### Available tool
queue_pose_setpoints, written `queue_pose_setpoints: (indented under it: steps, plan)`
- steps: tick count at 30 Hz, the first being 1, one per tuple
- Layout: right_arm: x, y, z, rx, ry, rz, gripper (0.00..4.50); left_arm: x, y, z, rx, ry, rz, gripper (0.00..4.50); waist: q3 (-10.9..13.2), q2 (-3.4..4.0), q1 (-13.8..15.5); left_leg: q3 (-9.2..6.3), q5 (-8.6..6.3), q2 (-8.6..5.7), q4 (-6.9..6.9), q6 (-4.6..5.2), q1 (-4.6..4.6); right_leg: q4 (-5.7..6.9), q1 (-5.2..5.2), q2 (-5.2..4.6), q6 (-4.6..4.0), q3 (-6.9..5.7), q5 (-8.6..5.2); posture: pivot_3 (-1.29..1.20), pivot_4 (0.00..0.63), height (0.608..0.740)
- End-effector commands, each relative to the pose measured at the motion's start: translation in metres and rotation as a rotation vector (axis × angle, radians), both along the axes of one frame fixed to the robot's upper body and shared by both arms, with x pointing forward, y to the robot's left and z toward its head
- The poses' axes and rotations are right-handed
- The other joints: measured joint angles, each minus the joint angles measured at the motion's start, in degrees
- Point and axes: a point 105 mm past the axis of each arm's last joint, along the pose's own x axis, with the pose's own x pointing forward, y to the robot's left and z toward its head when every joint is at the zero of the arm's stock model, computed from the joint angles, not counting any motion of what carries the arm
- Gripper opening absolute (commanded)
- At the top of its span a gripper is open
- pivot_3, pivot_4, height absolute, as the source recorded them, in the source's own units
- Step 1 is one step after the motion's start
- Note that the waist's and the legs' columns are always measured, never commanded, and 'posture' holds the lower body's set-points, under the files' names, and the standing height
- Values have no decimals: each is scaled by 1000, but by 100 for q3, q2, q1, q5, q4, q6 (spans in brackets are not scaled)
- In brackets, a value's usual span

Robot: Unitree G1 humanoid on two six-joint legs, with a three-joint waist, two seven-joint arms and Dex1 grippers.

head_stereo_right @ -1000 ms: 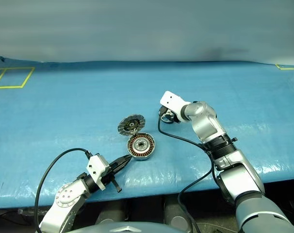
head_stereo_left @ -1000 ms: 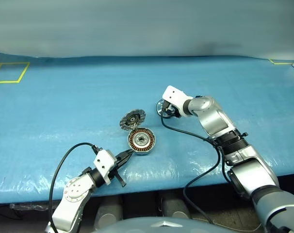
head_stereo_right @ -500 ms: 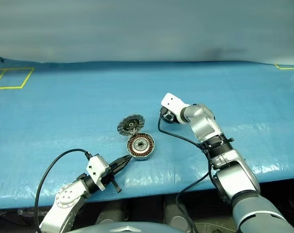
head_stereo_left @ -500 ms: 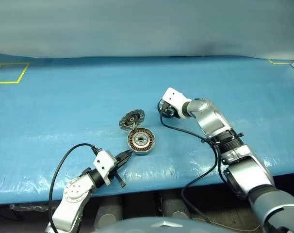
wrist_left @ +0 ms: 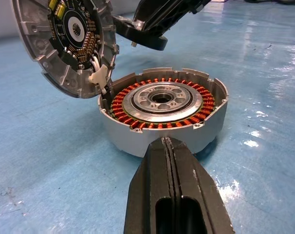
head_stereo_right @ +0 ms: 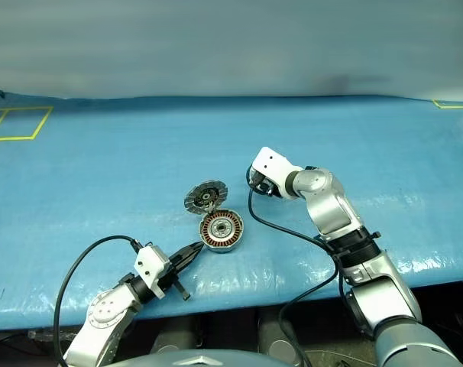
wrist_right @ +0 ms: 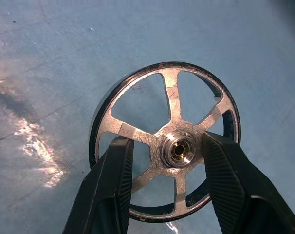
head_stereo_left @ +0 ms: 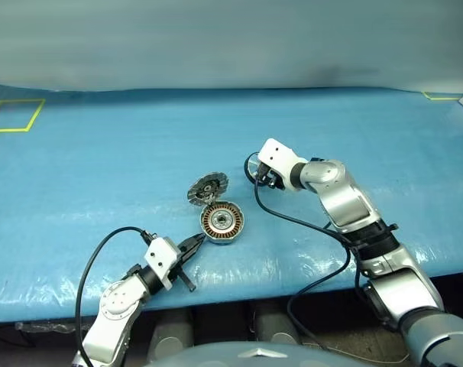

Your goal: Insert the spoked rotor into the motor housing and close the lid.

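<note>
Now gripping the spoked rotor [wrist_right: 167, 146] by its hub in right jaws [wrist_right: 164, 163], off the table [head_stereo_left: 101, 168], ready for the motor housing [head_stereo_left: 222, 222]; lid [head_stereo_left: 208, 188] propped open; left jaws [wrist_left: 168, 146] pressed together.

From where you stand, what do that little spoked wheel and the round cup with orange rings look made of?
The spoked rotor looks like bright, scuffed bare metal. The motor housing looks like matte cast silver metal, likely aluminium; its orange ring resembles copper wire windings.

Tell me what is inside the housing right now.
The housing holds a ring of copper windings around a silver central hub. The rotor is not in it; the right fingers grip its hub. What lies beneath the windings is hidden.
</note>
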Motion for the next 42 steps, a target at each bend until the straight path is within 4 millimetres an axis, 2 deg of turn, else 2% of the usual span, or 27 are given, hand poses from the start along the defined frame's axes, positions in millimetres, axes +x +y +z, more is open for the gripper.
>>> queue_pose_setpoints:
  steps: [1,12,17,25,33,42]
  plan:
    - [-12,2,23,18,-66,34,1795,5,3,7,-1,-60,35,0,0,0,6,0,0,0,0,0,0,0,0,0,0,0,0,0,150,740]
    - [-58,17,32,43,-66,144,1794,11,11,9,-20,-96,83,0,-1,0,17,-1,0,1,2,0,0,-1,0,0,0,-2,0,0,150,740]
    - [-81,29,25,60,-11,239,1794,9,8,14,-88,-60,21,0,-1,0,18,-1,0,0,3,0,-2,-3,0,-2,0,-3,-1,0,150,740]
    - [-103,43,13,40,58,358,1794,6,7,15,-96,-21,-11,0,-1,-1,10,-1,0,1,4,0,-1,-3,-1,-1,0,-3,-1,0,150,740]
    - [-112,63,9,8,56,469,1794,4,4,16,-105,-1,-25,0,-1,-2,4,0,0,2,4,0,0,-3,-2,-1,0,-3,-1,0,150,740]
    - [-108,74,8,-10,43,508,1794,4,3,14,-102,9,-28,0,-1,-2,15,-1,0,2,3,-1,-2,-5,-1,-2,0,-5,-1,0,150,740]
